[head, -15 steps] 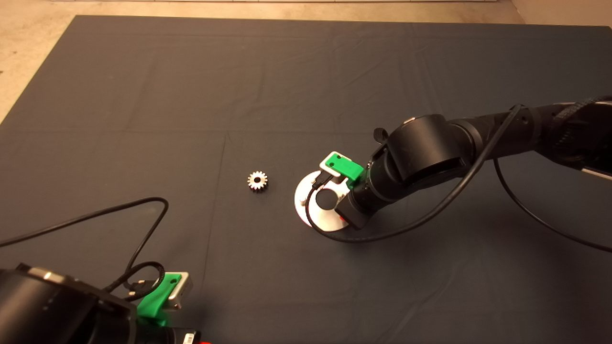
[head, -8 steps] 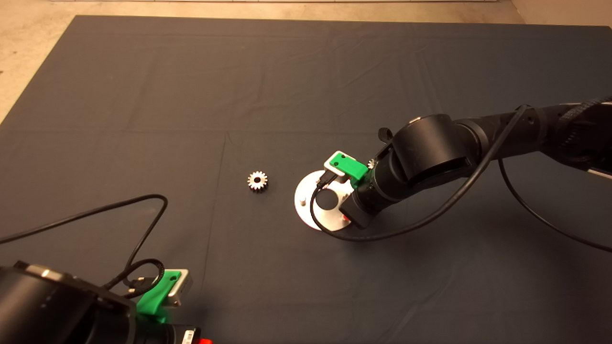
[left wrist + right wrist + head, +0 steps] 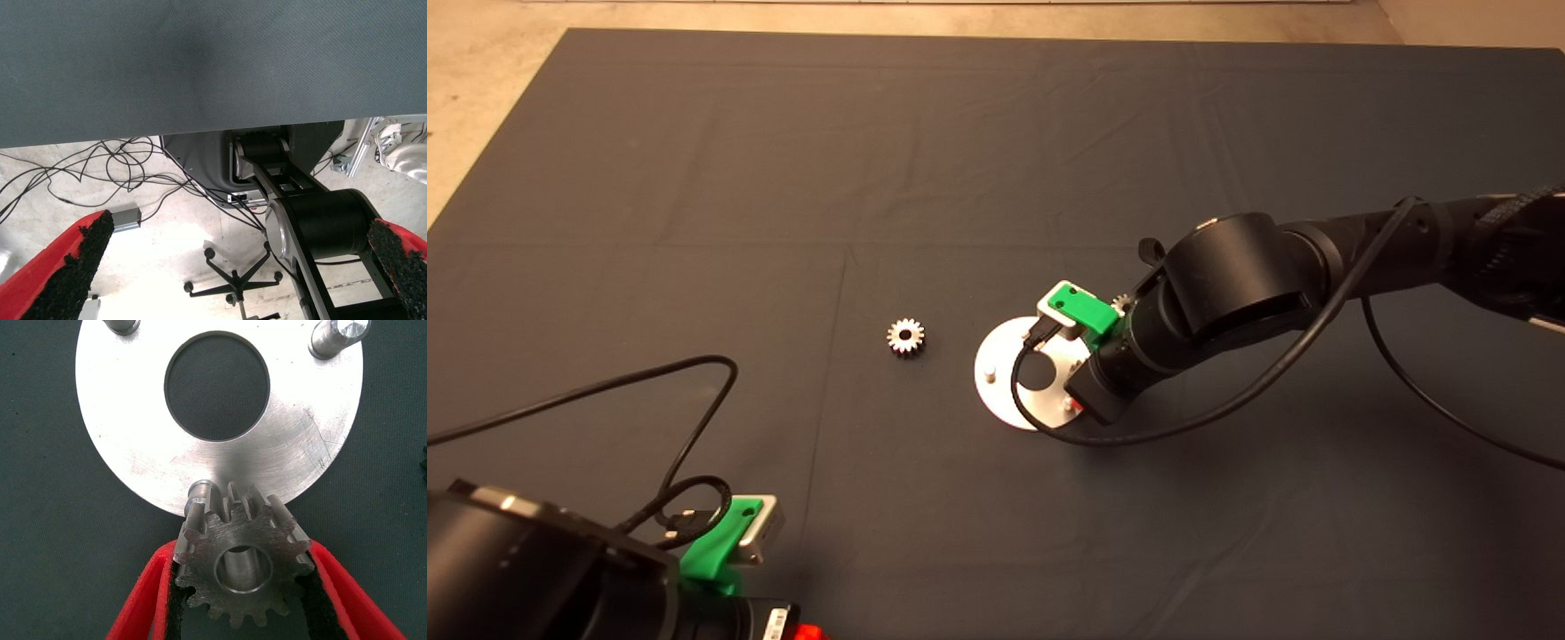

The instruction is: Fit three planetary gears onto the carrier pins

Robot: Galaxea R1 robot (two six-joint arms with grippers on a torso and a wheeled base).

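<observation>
The right end effector [image 3: 243, 587] gripped a gear [image 3: 241, 563] tightly, tilted beside the pin [image 3: 200, 490] at the disc's [image 3: 133, 447] six o'clock; misaligned, it could jam. The left end effector [image 3: 227, 267] hung wide open, empty.

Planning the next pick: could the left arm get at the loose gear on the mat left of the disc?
Probably yes. That gear lies alone on bare mat, nothing beside it. The left end effector waits open at the lower left; the right end effector is busy at the disc.
</observation>
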